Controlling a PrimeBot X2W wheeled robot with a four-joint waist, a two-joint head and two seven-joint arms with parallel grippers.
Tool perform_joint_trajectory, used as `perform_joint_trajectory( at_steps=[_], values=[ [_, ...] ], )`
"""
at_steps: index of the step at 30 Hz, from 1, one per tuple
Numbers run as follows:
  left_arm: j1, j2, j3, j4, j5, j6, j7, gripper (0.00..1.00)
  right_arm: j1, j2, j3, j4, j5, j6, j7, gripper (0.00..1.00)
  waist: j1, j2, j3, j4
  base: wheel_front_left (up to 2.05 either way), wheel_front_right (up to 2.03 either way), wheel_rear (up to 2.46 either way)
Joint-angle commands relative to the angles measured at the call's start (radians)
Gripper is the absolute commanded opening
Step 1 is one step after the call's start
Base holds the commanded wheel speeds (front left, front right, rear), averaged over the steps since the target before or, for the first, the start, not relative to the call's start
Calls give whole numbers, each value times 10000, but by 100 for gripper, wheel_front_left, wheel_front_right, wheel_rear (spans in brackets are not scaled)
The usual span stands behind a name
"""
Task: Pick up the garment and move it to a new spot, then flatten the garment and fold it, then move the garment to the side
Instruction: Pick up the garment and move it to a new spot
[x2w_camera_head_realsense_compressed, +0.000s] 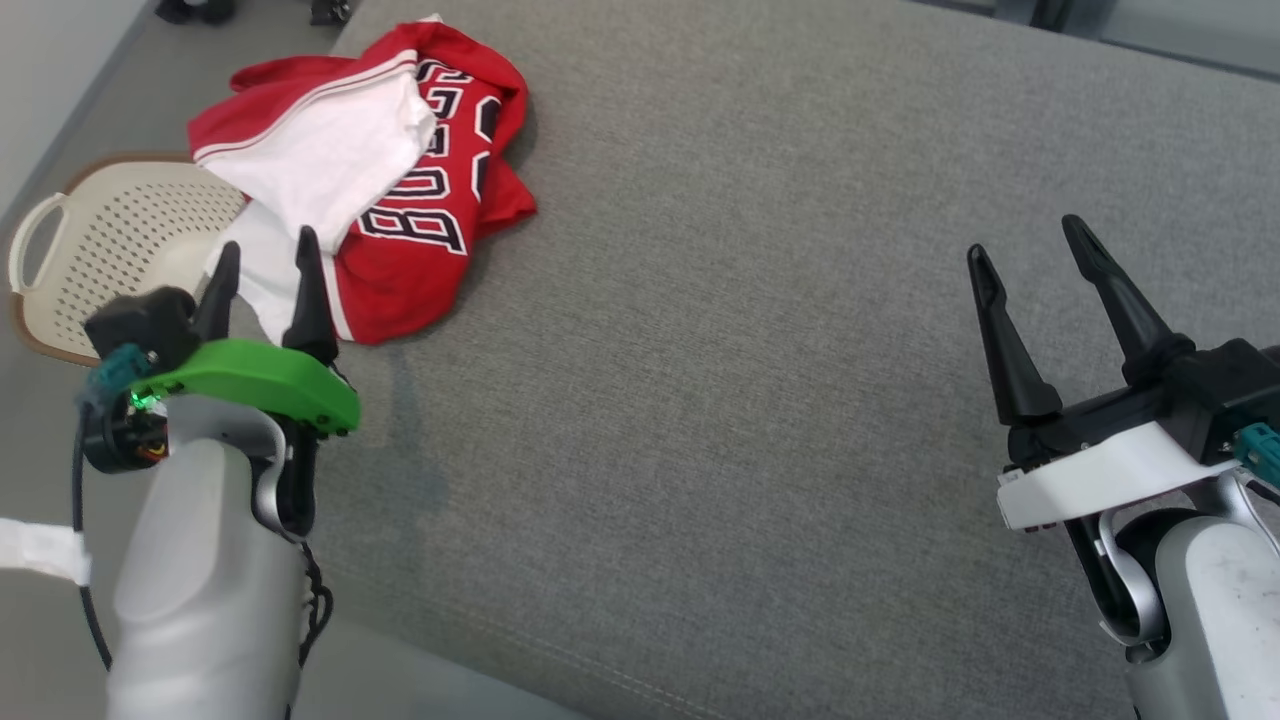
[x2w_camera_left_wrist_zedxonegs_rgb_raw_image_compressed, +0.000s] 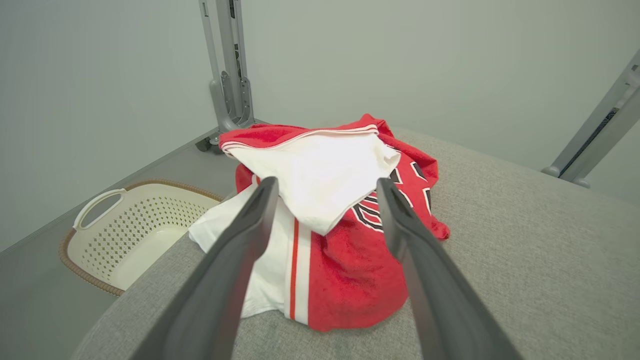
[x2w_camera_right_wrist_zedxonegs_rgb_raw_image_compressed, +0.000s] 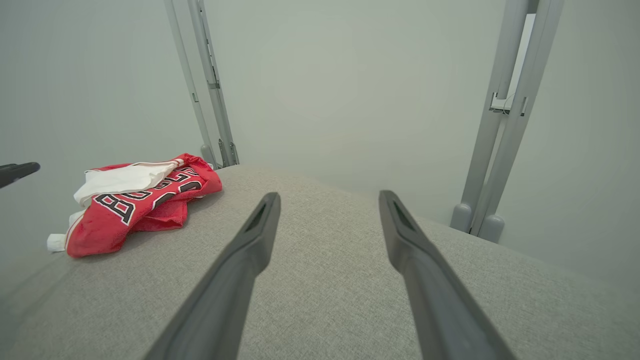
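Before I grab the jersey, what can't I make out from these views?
- Lettering on the garment, every view: folds and the white panel hide part.
- Head view: left claw covers part of the basket; left wrist view: grey cushion hides its side.
- Sleeves, collar: lost in the bunch.

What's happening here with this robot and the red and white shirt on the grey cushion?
A two-armed robot faces a crumpled red and white garment lying at the left edge of the grey cushion, beside a cream basket on the floor. Its left hand is open and aimed at the garment, not gripping it. The right hand is open too, over bare cushion well away. Nothing is folded yet.
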Motion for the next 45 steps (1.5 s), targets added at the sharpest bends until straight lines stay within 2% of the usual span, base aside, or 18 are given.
perform_joint_trajectory(
  at_steps=[1,6,12,14,24,29,37,42,45],
  values=[
    [-533,214,84,456,-243,-59,161,100,-194,-75,17,-119,51,-13,42,100,-1,0,1468,-994,0,0,0],
    [-1984,751,297,2329,-1068,-144,722,100,-298,-197,-158,-367,87,-13,112,100,-1,0,1999,-1343,0,0,0],
    [-2868,1208,73,3496,-1947,-151,1167,100,-336,-302,-259,-518,129,-13,127,100,-1,0,2315,-1459,0,0,0],
    [-2965,1335,-1,3635,-2116,-153,982,0,-335,-268,-278,-515,140,-13,91,100,-1,0,2297,-1457,0,0,0],
    [-2222,2203,-288,3493,-2349,-136,-420,0,223,60,-383,-320,119,-13,-156,100,-1,0,1194,-1448,0,0,0],
    [-1587,2535,-19,2343,-1889,8,-524,0,535,239,-385,-148,181,-13,-286,100,-1,0,373,-1541,0,0,0],
    [687,2232,433,-1042,-850,553,-523,0,1143,664,-236,263,253,-13,-464,100,-1,0,-1214,-1934,0,0,0],
    [2295,1869,120,-2727,-492,799,-428,0,1560,882,-81,473,330,-13,-592,100,-1,0,-2050,-2356,0,0,0],
    [3201,1517,-283,-3734,-418,913,-7,0,1737,952,-70,476,328,-13,-600,100,-1,0,-2295,-2674,0,0,0]
  ],
)
